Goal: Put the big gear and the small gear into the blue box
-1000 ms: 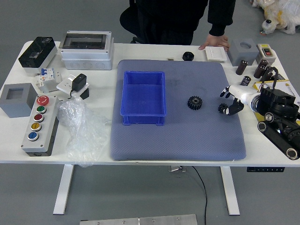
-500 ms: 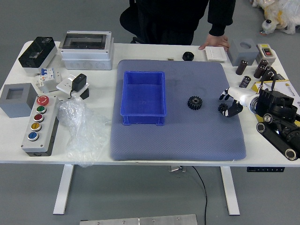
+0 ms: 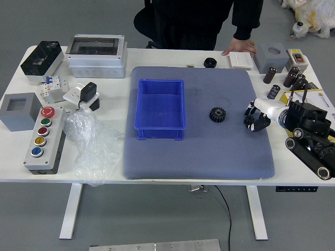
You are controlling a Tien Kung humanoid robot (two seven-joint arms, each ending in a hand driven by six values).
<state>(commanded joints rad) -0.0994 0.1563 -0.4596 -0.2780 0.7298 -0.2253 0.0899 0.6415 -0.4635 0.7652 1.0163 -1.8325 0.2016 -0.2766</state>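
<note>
My right hand (image 3: 253, 116) reaches in from the right over the mat's right part, its fingers curled around the small black gear (image 3: 248, 121), which they partly cover. The gear appears still down at the mat. To the left of the hand, the big black gear (image 3: 218, 114) lies flat on the mat. Farther left on the mat stands the blue box (image 3: 160, 105), with nothing inside it. The left arm is out of view.
A grey-blue mat (image 3: 204, 157) covers the middle of the white table (image 3: 112, 157). Left are a button panel (image 3: 46, 138), plastic wrap (image 3: 94, 151) and a grey block (image 3: 21, 111). Black cylinders (image 3: 270, 75) stand back right. A person's hand (image 3: 239, 47) rests at the far edge.
My right hand has shifted slightly left, and its fingers have closed in around the small gear. The big gear, the box and the person's hand have not moved.
</note>
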